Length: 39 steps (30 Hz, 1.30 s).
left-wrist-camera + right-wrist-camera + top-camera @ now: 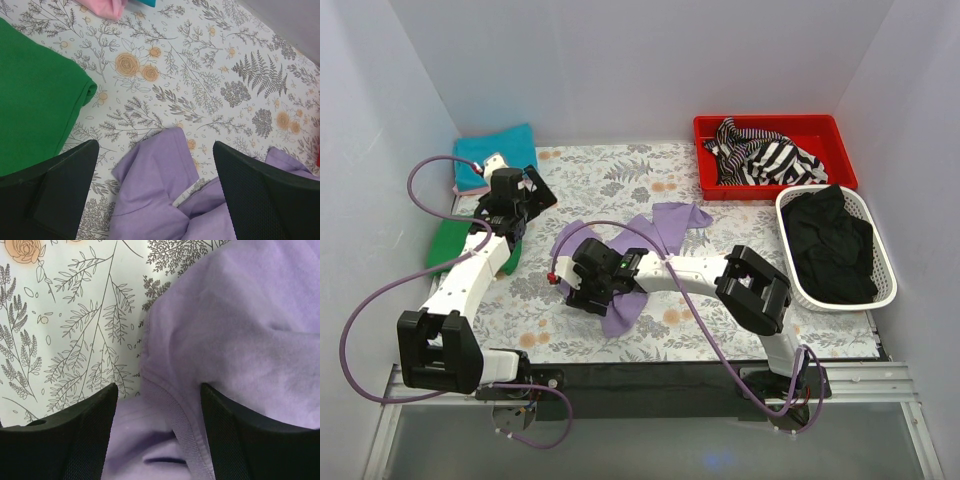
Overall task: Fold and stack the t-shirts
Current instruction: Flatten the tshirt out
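A lavender t-shirt (pixel 665 225) lies crumpled in the middle of the flowered mat. My right gripper (pixel 578 290) is low over the shirt's near-left part. In the right wrist view the right gripper (pixel 159 400) is open, and its jaws straddle the ribbed collar (pixel 187 435) of the lavender cloth (pixel 240 315). My left gripper (pixel 525 205) hovers at the shirt's left side. The left gripper (pixel 155 165) is open wide above a lavender sleeve (pixel 150 190). Folded t-shirts lie at the far left: teal (pixel 505 150), pink (pixel 460 188) and green (pixel 450 240).
A red bin (pixel 770 122) at the back right holds striped black-and-white cloth (pixel 765 155). A white basket (pixel 885 270) on the right holds black cloth (pixel 830 245). White walls close in the mat on three sides. Purple cables loop off both arms.
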Tool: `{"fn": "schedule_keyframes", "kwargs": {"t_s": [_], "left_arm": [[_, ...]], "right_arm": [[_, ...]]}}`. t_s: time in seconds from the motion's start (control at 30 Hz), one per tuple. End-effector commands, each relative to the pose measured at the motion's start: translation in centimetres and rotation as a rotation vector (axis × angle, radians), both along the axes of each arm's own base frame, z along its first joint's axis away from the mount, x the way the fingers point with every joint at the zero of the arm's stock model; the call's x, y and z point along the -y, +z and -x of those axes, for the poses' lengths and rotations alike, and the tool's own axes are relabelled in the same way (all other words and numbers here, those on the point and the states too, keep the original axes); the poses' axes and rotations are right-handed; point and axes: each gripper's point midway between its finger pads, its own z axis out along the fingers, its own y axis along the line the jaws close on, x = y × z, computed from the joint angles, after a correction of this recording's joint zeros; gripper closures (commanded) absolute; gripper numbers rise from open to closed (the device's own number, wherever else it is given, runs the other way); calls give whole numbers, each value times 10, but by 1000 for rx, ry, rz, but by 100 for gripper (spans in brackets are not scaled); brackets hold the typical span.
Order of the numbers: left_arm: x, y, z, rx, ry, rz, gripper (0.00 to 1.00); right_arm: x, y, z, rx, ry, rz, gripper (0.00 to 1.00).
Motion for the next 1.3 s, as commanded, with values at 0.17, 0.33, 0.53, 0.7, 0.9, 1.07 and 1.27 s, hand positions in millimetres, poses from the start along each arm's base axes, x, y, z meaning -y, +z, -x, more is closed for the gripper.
{"fn": "schedule_keyframes", "kwargs": {"t_s": [0.17, 0.33, 0.53, 0.7, 0.9, 1.07, 1.27], "left_arm": [[-5, 5, 2, 24, 10, 0, 2], [-3, 5, 2, 25, 2, 8, 2], [-4, 5, 3, 27, 0, 10, 2], [-2, 3, 4, 21, -6, 14, 2], [-1, 2, 4, 20, -14, 12, 2], [1, -2, 2, 11, -27, 18, 2], [2, -3, 2, 6, -34, 17, 2]], "right_arm": [[-32, 19, 8, 66, 57, -67, 27], [-39, 6, 20, 89, 63, -46, 27], [-37, -14, 4, 154, 2, 1, 28], [-39, -13, -10, 219, -39, -2, 27], [-35, -9, -28, 291, -90, 19, 26], [-26, -32, -29, 268, -99, 80, 36], [-17, -23, -44, 310, -169, 100, 87]]}}
